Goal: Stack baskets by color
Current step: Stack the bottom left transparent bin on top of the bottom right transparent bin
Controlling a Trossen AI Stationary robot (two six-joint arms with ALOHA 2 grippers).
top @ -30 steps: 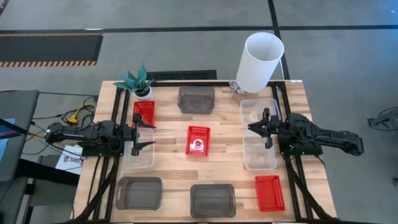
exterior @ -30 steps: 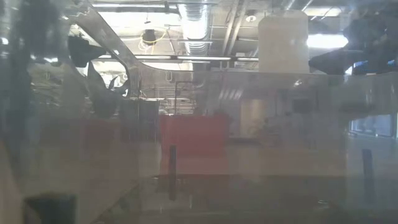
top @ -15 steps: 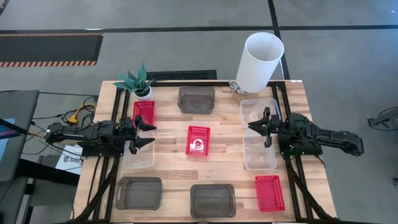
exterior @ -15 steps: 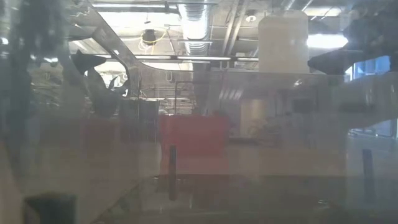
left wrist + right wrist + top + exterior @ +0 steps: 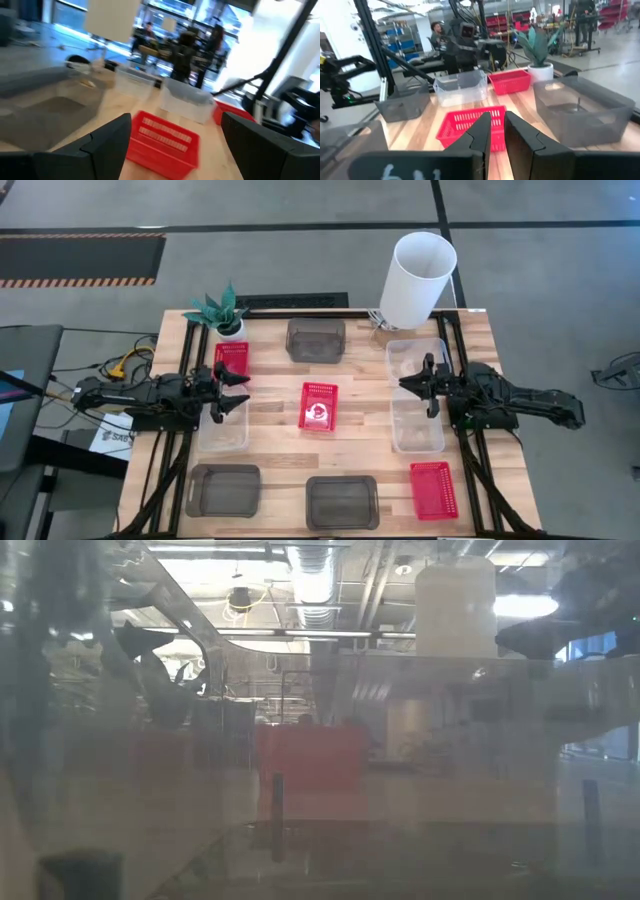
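Nine shallow rectangular plastic baskets are lying spread over the pale wooden plank table (image 5: 270, 435), none of them stacked; three are red with mesh-like walls: one at the table's middle (image 5: 319, 405), one just below the potted plant (image 5: 231, 358), one at the near right corner (image 5: 433, 489); three are smoky dark grey and translucent: one at the far edge (image 5: 315, 339) and two along the near edge (image 5: 223, 489) (image 5: 342, 501); three are clear and glossy: one on the left (image 5: 223, 430) and two end to end on the right (image 5: 417, 357) (image 5: 417, 426).

The left gripper (image 5: 229, 391) is hovering over the far end of the left clear basket, its fingers (image 5: 107, 142) spread wide with nothing between them; the right gripper (image 5: 412, 385) is hanging where the two right clear baskets meet, its fingers (image 5: 481, 131) drawn near together with a thin gap, and whether they are pinching a basket rim cannot be told.

A tall smooth white cylinder (image 5: 417, 279) is standing at the far right edge; a spiky green plant (image 5: 220, 311) in a small white pot is sitting at the far left; black rails are framing the table's sides; grey concrete floor is lying around it; the wrist views are showing a workshop with racks and people well behind.
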